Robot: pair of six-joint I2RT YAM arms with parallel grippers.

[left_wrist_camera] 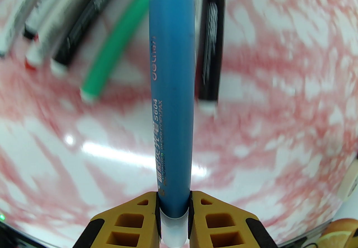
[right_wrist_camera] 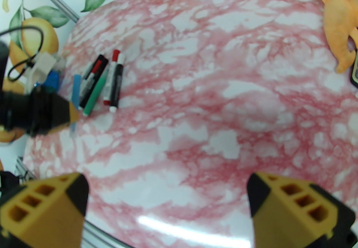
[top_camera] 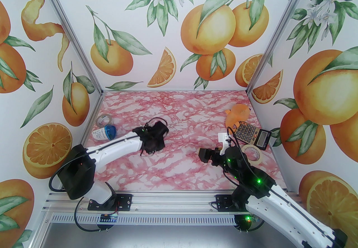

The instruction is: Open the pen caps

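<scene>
Across the width of the cell runs the pink-veined counter (top_camera: 181, 174). On it, the left arm (top_camera: 117, 146) reaches to the left-centre and the right arm (top_camera: 237, 165) stands folded at the near right. Far right of that arm lie a grey calculator (top_camera: 251, 133), an orange toy (top_camera: 237, 115) beyond it and a tape roll (top_camera: 253, 153) nearer. By the left wall lies a jar (top_camera: 105, 132) with a blue lid.

The pens (right_wrist_camera: 103, 81) lie side by side in a tight bunch at the left-centre, just beside the left wrist. Among them are a green pen (left_wrist_camera: 112, 45), a black pen (left_wrist_camera: 212, 45) and several white barrels.

The left fingers (left_wrist_camera: 139, 213) are closed tight on a blue pen (left_wrist_camera: 172, 87). They grip it near its white near end, so the barrel points away toward the bunch. Its far tip is also white, and which end is the cap cannot be told.

The right fingers (right_wrist_camera: 293, 207) are spread wide with nothing between them.

A red cap (right_wrist_camera: 115, 55) sits on the far end of one white pen.
</scene>
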